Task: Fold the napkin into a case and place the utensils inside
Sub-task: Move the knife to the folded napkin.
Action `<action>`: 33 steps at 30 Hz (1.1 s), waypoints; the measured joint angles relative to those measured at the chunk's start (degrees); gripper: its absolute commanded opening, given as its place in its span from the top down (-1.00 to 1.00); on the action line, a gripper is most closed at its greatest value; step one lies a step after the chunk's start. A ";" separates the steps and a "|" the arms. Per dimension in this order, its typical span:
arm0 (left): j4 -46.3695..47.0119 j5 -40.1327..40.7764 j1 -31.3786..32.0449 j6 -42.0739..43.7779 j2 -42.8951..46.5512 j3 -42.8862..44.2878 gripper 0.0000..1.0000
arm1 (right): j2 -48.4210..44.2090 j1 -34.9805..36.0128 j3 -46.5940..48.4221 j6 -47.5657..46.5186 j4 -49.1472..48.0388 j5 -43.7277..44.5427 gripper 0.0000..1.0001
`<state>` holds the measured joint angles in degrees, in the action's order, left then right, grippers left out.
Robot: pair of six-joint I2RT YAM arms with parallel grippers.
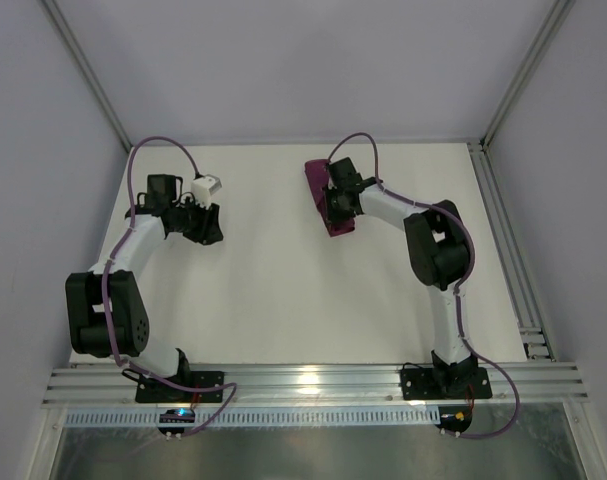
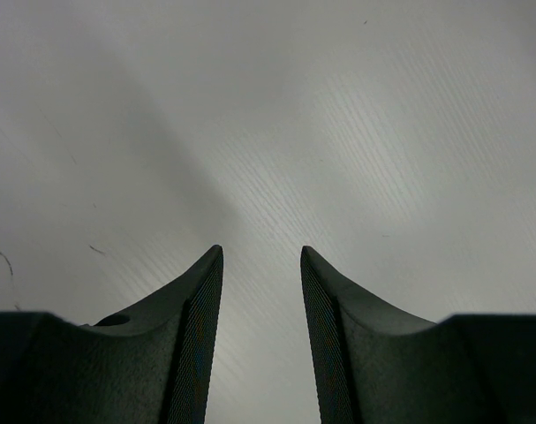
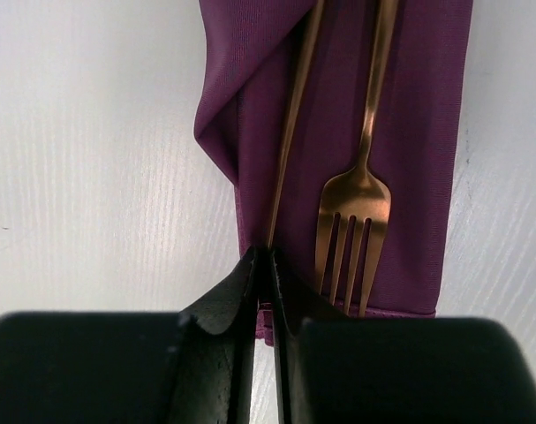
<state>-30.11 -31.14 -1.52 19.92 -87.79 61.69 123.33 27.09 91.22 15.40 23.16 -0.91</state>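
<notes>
The magenta-purple napkin (image 3: 418,132) lies folded as a narrow oblong case (image 1: 317,177) at the back of the white table, right of centre. In the right wrist view a diagonal flap crosses its upper left. A copper fork (image 3: 356,212) rests on the cloth, tines toward the camera, its handle running up to the right of the flap. The thin copper knife (image 3: 294,124) lies to its left along the flap's edge. My right gripper (image 3: 268,252) is over the case's near end (image 1: 335,207), jaws pinched on the knife's near tip. My left gripper (image 2: 261,252) stands open over bare table at the back left (image 1: 211,236).
Aluminium frame rails run along the table's right edge (image 1: 508,250) and across the near edge (image 1: 313,380) where both arm bases are bolted. Pale walls close in the back and both sides. The left arm's purple cable (image 1: 133,180) loops near the left wall.
</notes>
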 measured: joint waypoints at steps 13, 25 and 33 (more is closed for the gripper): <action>-0.24 0.00 0.00 0.04 0.00 0.00 0.15 | 0.00 -0.11 -0.17 1.01 -0.74 -2.23 0.78; -0.63 -0.02 -0.02 0.24 0.00 0.00 0.15 | 0.00 -0.33 0.20 1.31 0.52 -2.99 0.65; -0.68 0.00 -0.02 0.50 0.00 0.00 0.15 | 0.00 -0.33 0.20 1.53 0.66 -2.95 0.91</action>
<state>-30.79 -31.14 -1.54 20.43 -87.79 61.69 123.33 26.76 91.42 16.93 23.81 -3.86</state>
